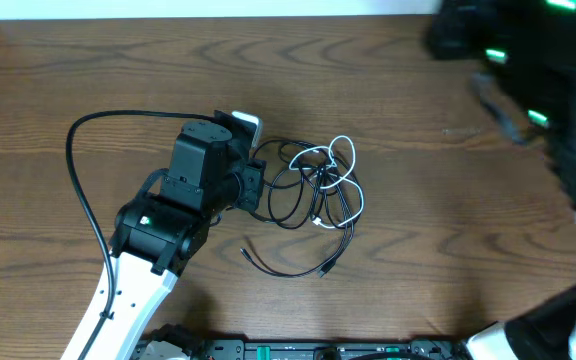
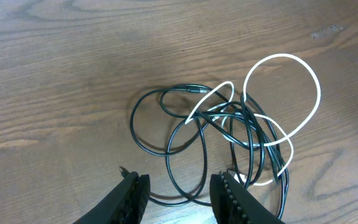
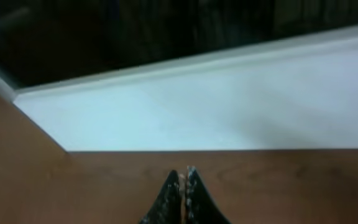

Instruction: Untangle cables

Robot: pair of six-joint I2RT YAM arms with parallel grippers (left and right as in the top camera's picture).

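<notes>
**Overhead:** On the wooden table (image 1: 438,200) one tangle of cables (image 1: 313,185) lies near the middle. It is a single white cord (image 1: 348,150) looped through thin black cords (image 1: 278,205); how many black ones are in the knot cannot be told. One loose black strand (image 1: 288,268) trails out at the tangle's 6 o'clock, and two small ends show on it. The left arm (image 1: 158,225) reaches in from 7 o'clock. The left gripper (image 1: 256,190) sits just at the tangle's 9 o'clock. One thick black lead (image 1: 76,170) arcs off the arm. The right arm (image 1: 538,70) is a dark blur at 1 o'clock, well apart from the cables.

**Left wrist:** The left gripper (image 2: 179,180) stands part open, with its two fingers (image 2: 129,199) at 6 o'clock. The low bend of one black loop (image 2: 185,198) lies on the table well below them, ungripped. The white cord (image 2: 284,57) makes its large ring at 2 o'clock.

**Right wrist:** The right gripper (image 3: 182,180) has its two fingers pressed together with nothing between them. It is over bare brown tabletop (image 3: 291,186), with a pale band (image 3: 229,106) beyond at 12 o'clock. No cable is in view.
</notes>
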